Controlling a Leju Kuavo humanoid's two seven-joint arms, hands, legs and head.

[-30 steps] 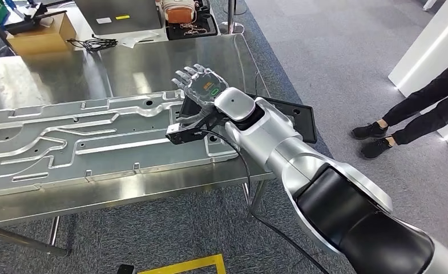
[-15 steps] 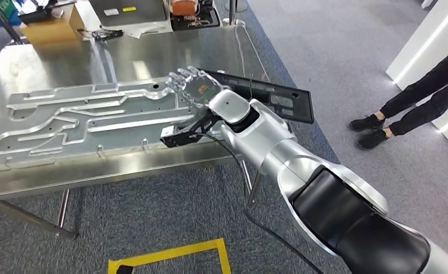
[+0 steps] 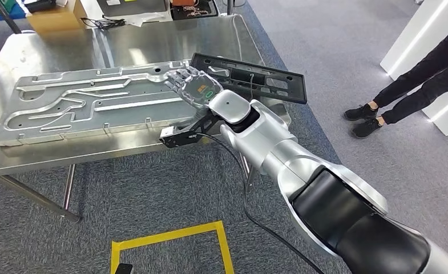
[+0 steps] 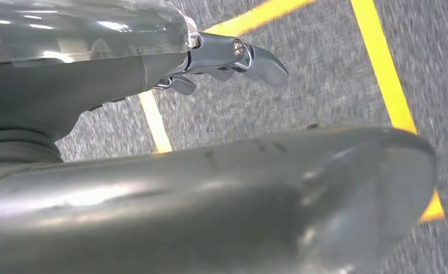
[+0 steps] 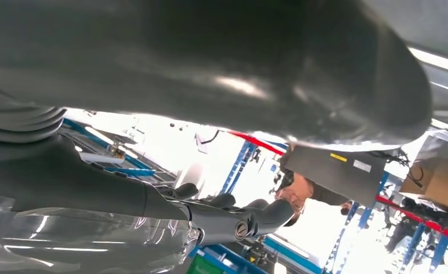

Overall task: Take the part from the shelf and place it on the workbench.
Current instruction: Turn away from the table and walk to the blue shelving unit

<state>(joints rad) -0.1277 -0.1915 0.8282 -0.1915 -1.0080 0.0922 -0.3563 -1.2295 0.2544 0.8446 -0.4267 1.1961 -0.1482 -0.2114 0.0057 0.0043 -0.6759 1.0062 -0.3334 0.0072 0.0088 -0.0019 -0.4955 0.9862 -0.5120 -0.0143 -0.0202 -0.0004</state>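
The black part (image 3: 250,77) lies tilted on the shiny metal bench (image 3: 50,154), at the far right corner, just beside a big silver plate (image 3: 90,105) with grooves cut in it. The right robot hand (image 3: 194,88) hangs over the edge of that plate with its fingers spread and nothing in them. It looks near the part but not touching it, though that is hard to be sure of. The left robot hand (image 4: 210,57) hangs over grey carpet (image 4: 335,85) with yellow tape (image 4: 381,63); its fingers look held out and apart.
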